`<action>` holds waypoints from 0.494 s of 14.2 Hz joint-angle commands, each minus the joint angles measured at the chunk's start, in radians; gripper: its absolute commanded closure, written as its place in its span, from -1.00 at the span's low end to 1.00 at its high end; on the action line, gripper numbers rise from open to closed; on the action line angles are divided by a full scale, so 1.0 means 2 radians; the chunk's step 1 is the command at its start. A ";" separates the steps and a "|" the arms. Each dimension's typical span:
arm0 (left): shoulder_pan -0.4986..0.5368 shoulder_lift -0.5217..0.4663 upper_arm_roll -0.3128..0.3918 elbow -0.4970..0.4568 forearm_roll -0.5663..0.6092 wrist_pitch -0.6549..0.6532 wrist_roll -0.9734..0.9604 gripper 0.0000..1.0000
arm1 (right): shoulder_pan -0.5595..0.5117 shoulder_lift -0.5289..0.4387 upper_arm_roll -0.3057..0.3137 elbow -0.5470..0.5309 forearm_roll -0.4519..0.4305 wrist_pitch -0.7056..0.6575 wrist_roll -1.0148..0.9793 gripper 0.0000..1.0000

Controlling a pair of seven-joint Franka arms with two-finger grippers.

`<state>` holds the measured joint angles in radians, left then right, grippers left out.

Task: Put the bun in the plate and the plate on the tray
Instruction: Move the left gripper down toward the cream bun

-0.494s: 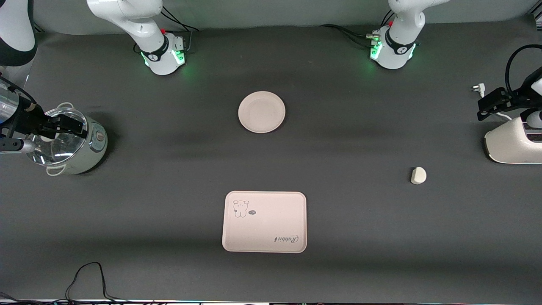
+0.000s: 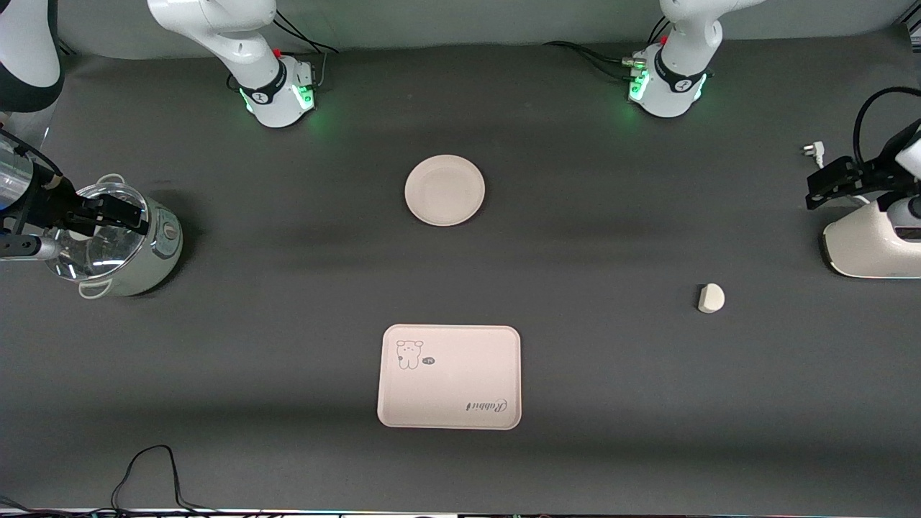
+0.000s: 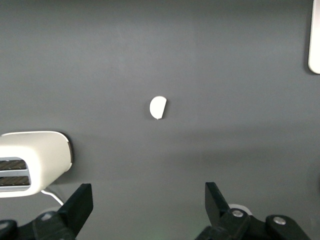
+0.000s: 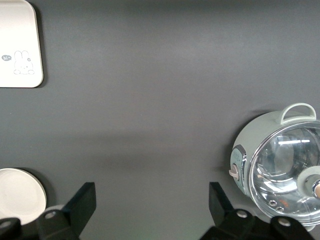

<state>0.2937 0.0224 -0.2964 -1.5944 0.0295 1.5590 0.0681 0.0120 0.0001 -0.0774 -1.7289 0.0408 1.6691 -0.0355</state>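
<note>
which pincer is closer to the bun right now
Left. The left pincer hangs open over the toaster at the bun's end of the table; the right pincer, also open, is over the pot at the right arm's end.

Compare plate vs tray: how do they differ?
Shape: the plate is round, the tray is a rounded-corner rectangle. Markings: the plate is plain, the tray carries a small animal drawing and script. Size: the plate is somewhat narrower than the tray. Position: the plate lies farther from the front camera than the tray. Shared: both are cream-beige, matte, flat on the table, holding nothing.
</note>
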 commanded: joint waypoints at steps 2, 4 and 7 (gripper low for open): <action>-0.003 0.019 0.000 -0.071 0.010 0.064 -0.006 -1.00 | 0.003 -0.008 -0.001 -0.005 0.007 -0.001 -0.004 -1.00; -0.004 0.019 0.000 -0.137 0.025 0.150 -0.006 -1.00 | 0.003 -0.009 -0.001 -0.005 0.007 -0.002 -0.004 -1.00; 0.000 0.043 0.000 -0.214 0.025 0.272 -0.006 -1.00 | 0.002 -0.007 -0.001 -0.005 0.007 -0.002 -0.004 -1.00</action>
<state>0.2919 0.1113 -0.2980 -1.9180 0.0658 1.9781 0.0664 0.0122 -0.0003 -0.0762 -1.7290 0.0408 1.6679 -0.0355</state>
